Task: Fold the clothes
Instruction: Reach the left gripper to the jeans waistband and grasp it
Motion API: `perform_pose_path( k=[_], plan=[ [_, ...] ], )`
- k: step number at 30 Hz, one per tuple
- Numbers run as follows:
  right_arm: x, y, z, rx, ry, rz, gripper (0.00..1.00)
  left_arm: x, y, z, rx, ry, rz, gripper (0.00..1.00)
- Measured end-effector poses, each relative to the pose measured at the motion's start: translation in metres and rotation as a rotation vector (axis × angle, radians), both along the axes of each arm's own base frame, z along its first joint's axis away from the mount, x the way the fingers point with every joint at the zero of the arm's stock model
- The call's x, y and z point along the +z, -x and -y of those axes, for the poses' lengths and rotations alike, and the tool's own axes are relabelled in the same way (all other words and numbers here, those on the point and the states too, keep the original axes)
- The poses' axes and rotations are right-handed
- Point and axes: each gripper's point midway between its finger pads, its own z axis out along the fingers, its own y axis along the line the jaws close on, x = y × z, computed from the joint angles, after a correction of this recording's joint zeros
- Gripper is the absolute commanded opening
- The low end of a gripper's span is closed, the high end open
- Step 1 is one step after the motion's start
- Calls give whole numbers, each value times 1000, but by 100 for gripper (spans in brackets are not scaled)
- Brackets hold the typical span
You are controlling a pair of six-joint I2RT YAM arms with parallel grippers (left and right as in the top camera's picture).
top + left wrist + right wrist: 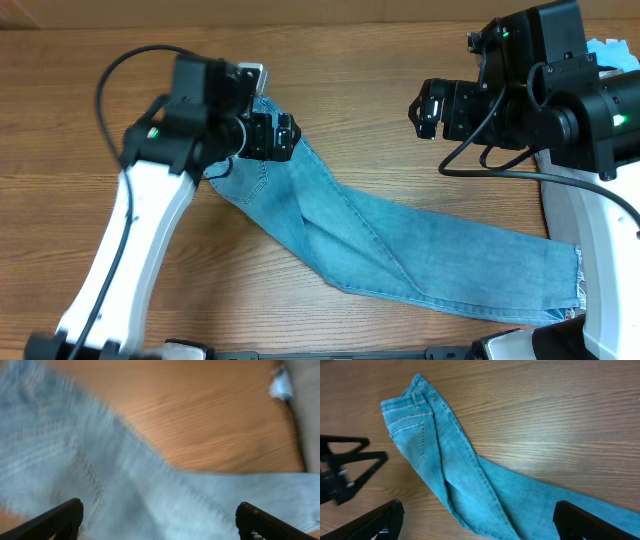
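No readable text, label, brand, number or sign shows in any view: the jeans (pixel 420 255), the wooden table (pixel 350 90) and both arms carry no legible marking.

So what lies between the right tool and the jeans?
Bare wooden tabletop separates the right tool from the jeans, per the overhead view.
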Motion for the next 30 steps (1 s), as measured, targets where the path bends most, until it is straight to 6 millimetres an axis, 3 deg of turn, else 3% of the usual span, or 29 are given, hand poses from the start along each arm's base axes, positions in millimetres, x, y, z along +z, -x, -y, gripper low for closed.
perform_pose_path(
  k=[6, 9, 16, 18, 22, 30],
  plan=[
    [0, -1, 1, -3, 4, 4, 100, -35, -5, 3, 122, -252, -263, 100],
    [0, -2, 1, -5, 7, 7, 100, -57, -17, 5, 180, -319, -341, 100],
    [-1, 0, 2, -6, 9, -1, 100, -151, -33, -1, 332, -446, -547, 100],
    [-1, 0, 2, -6, 10, 0, 100, -165, -35, -1, 348, -460, -569, 100],
    [-1, 0, 2, -6, 10, -1, 100, -176, -47, 3, 367, -445, -545, 100],
    [-1, 0, 2, -6, 10, -1, 100, -176, -68, 16, 382, -362, -481, 100]
  ],
)
